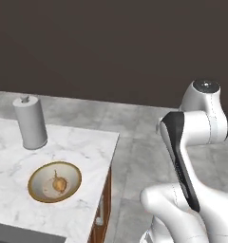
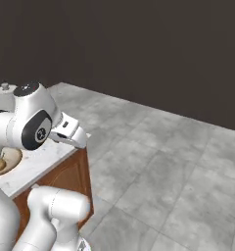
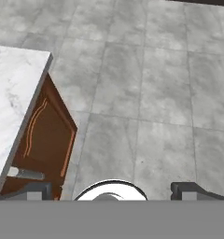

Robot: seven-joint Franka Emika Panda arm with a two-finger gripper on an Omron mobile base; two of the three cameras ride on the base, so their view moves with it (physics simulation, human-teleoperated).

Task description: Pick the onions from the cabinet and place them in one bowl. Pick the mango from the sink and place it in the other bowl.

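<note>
White marble covers the table [image 1: 82,142] in the left base view, and on it sits the shallow tan bowl [image 1: 40,178] with its darker brown rim. Inside this bowl lies one tan-yellow onion [image 1: 60,184] with a thin stem. Behind the bowl, well apart from it, a grey paper towel roll [image 1: 30,122] stands upright. The side of the table is reddish-brown wood, and a small grey handle [image 1: 100,212] shows on it. The white arm [image 1: 192,142] rises at the right of this view, over the grey tiled floor [image 1: 135,123], with a dark wall behind.

From the right base view, the arm [image 2: 31,122] covers most of the table [image 2: 41,162]. Only a small part of the bowl [image 2: 7,162] shows at the left edge, and part of the onion can be made out in it here. The top of the paper towel roll [image 2: 6,93] shows behind the arm. This view shows much more of the floor [image 2: 163,171] to the right of the table.

Looking along the hand, the claw [image 3: 113,191] shows its two dark fingertips [image 3: 34,190] far apart, so it is wide and holds nothing. Below it is the floor [image 3: 146,93], and at the left the corner of the table [image 3: 16,88] with its brown cupboard door [image 3: 44,140] and grey handle [image 3: 25,173].
</note>
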